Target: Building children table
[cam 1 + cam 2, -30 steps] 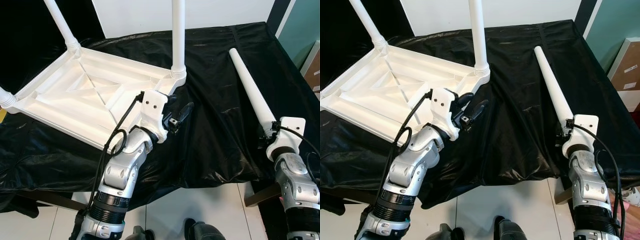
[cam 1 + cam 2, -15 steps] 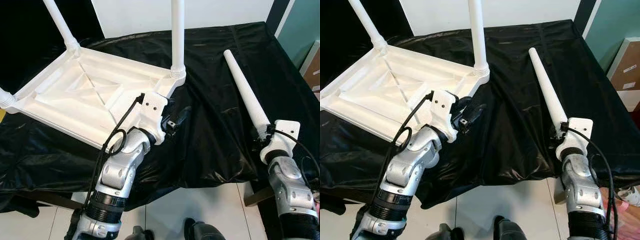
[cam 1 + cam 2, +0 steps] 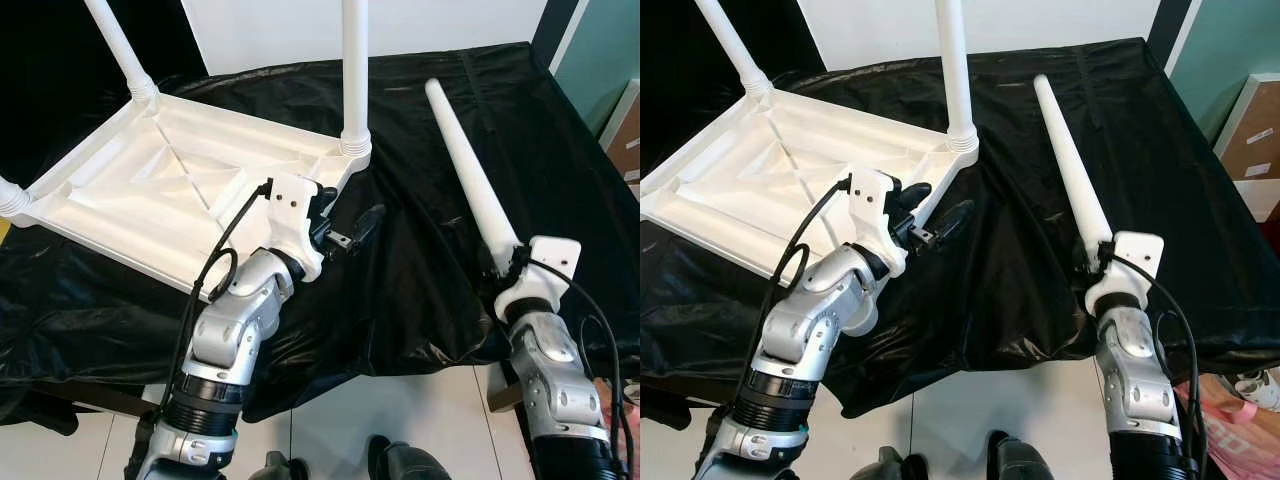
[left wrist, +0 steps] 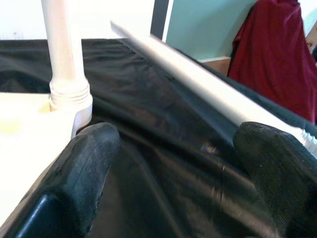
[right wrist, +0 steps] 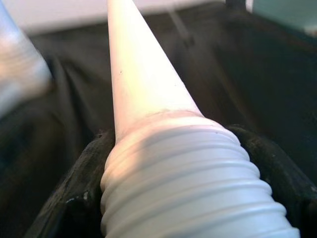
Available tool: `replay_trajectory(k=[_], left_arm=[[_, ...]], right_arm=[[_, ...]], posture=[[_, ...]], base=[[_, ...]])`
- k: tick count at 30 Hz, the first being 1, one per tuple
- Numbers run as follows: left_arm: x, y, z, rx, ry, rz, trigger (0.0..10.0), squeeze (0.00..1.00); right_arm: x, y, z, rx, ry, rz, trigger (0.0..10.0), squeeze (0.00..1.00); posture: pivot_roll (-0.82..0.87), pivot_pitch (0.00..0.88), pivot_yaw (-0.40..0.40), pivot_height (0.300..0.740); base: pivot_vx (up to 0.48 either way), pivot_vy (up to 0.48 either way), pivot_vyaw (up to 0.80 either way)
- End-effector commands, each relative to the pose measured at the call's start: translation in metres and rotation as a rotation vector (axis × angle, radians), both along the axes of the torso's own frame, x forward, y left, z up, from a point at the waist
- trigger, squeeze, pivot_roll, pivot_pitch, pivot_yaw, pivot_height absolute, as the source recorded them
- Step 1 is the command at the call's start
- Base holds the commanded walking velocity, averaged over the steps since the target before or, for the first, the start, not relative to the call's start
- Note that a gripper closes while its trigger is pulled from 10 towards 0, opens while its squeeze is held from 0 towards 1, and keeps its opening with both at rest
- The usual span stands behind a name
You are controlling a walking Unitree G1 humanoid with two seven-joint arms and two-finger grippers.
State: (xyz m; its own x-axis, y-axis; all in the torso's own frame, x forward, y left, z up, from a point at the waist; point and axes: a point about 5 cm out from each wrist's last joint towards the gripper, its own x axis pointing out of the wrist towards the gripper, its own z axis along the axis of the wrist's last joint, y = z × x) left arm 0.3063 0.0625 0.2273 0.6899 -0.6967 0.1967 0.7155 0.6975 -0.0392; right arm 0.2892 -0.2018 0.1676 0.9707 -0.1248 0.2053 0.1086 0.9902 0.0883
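A white plastic table top [image 3: 170, 195] lies upside down on the black cloth, with several legs screwed in, one of them upright at its far right corner [image 3: 354, 70]. My left gripper [image 3: 345, 228] hovers open just in front of that corner, nothing between its fingers [image 4: 89, 163]. My right gripper [image 3: 508, 265] is shut on the threaded thick end of a loose white table leg [image 3: 465, 165]. The leg's thin tip points away and to the left, raised off the cloth. In the right wrist view the ribbed end [image 5: 193, 168] sits between the black pads.
A black cloth [image 3: 420, 120] covers the work table, hanging over its near edge. White floor tiles [image 3: 380, 410] lie below. A teal wall and a cardboard box [image 3: 1255, 130] stand at the right. A dark red cloth [image 4: 277, 54] hangs in the background.
My right gripper has carried the loose leg leftward and swung its tip to the left. My left gripper has shifted slightly left, closer to the table top's corner.
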Motion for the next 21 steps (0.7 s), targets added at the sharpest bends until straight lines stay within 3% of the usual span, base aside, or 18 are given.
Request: replay_trajectory(k=[1,4,5,6,7,8,9,10,12,17,21], left_arm=[[-0.005,-0.004,-0.002,0.015,-0.003,-0.164,10.0,1.0],[-0.001,-0.003,0.009,-0.039,0.002,-0.187,10.0,1.0],[0.002,-0.003,0.017,-0.088,0.012,-0.218,10.0,0.88],[0.002,-0.003,0.017,-0.088,0.012,-0.218,10.0,0.88],[0.003,-0.004,0.025,-0.151,0.031,-0.259,10.0,0.09],[0.003,-0.004,0.025,-0.151,0.031,-0.259,10.0,0.09],[0.005,-0.005,0.033,-0.208,0.052,-0.304,10.0,0.0],[0.005,-0.005,0.033,-0.208,0.052,-0.304,10.0,0.0],[0.004,-0.006,0.041,-0.247,0.066,-0.404,10.0,0.0],[0.006,-0.003,0.044,-0.195,0.05,-0.482,10.0,0.0],[0.01,-0.001,0.049,-0.17,0.025,-0.48,10.0,0.0]], right_arm=[[-0.002,0.003,0.008,0.01,-0.052,0.018,10.0,0.0],[-0.002,0.013,0.025,0.033,-0.138,0.056,10.0,0.0],[-0.002,0.019,0.035,0.044,-0.186,0.083,10.0,0.0],[-0.002,0.019,0.035,0.044,-0.186,0.083,10.0,0.0],[-0.003,0.025,0.043,0.052,-0.231,0.111,10.0,0.0],[-0.003,0.025,0.043,0.052,-0.231,0.111,10.0,0.0],[-0.005,0.03,0.051,0.051,-0.271,0.137,10.0,0.0],[-0.005,0.03,0.051,0.051,-0.271,0.137,10.0,0.0],[-0.006,0.038,0.067,0.05,-0.344,0.186,10.0,0.0],[-0.005,0.05,0.094,0.029,-0.451,0.253,10.0,0.0],[-0.003,0.053,0.112,0.01,-0.516,0.271,10.0,0.0]], posture=[[-0.15,0.159,0.042,0.74],[-0.15,0.161,0.045,0.74],[-0.16,0.163,0.047,0.74],[-0.16,0.163,0.047,0.74],[-0.16,0.161,0.049,0.74],[-0.16,0.161,0.049,0.74],[-0.16,0.161,0.051,0.74],[-0.16,0.161,0.051,0.74],[-0.16,0.159,0.056,0.74],[-0.16,0.154,0.067,0.74],[-0.16,0.152,0.07,0.74]], base=[[0.0,0.0,0.0],[0.0,0.0,0.0],[0.0,0.0,0.0],[0.0,0.0,0.0],[0.0,0.0,0.0],[0.0,0.0,0.0],[0.0,0.0,0.0],[0.0,0.0,0.0],[0.0,0.0,0.0],[0.0,0.0,0.0],[0.0,0.0,0.0]])
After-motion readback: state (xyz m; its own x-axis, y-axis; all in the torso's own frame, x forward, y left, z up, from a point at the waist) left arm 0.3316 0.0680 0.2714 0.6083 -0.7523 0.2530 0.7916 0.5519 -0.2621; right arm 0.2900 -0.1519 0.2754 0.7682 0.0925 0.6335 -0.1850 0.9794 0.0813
